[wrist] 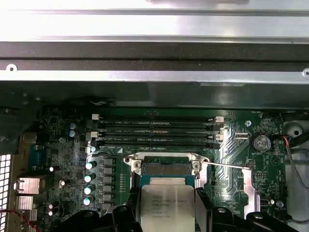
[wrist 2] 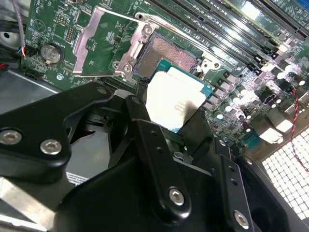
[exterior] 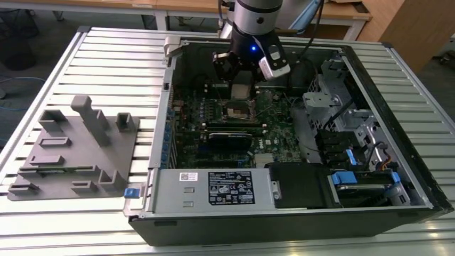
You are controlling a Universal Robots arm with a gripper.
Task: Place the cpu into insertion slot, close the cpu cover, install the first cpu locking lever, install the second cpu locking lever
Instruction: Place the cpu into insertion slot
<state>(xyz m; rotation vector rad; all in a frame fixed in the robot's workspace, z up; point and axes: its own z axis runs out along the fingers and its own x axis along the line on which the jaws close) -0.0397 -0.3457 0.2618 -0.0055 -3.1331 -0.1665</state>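
My gripper (wrist 2: 170, 116) is shut on the cpu (wrist 2: 176, 99), a flat square chip with a silver-grey top, and holds it by two opposite edges. The chip hangs tilted just above the near edge of the insertion slot (wrist 2: 169, 52), whose dark contact field lies bare. In the first wrist view the cpu (wrist: 166, 205) sits between the black fingers (wrist: 126, 215), just short of the insertion slot (wrist: 166, 168). The cpu cover (wrist 2: 102, 41) is swung open and lies beside the socket. In the exterior view the gripper (exterior: 242, 89) hovers over the insertion slot (exterior: 238, 111) inside the computer case.
Long black memory slots (wrist: 157, 133) run past the socket's far side. A thin locking lever (wrist: 227, 166) sticks out sideways from the socket. A black card (exterior: 229, 140), power supply (exterior: 213, 188) and drive cage (exterior: 341, 128) crowd the case. A grey fixture (exterior: 74, 149) lies on the exterior view's left.
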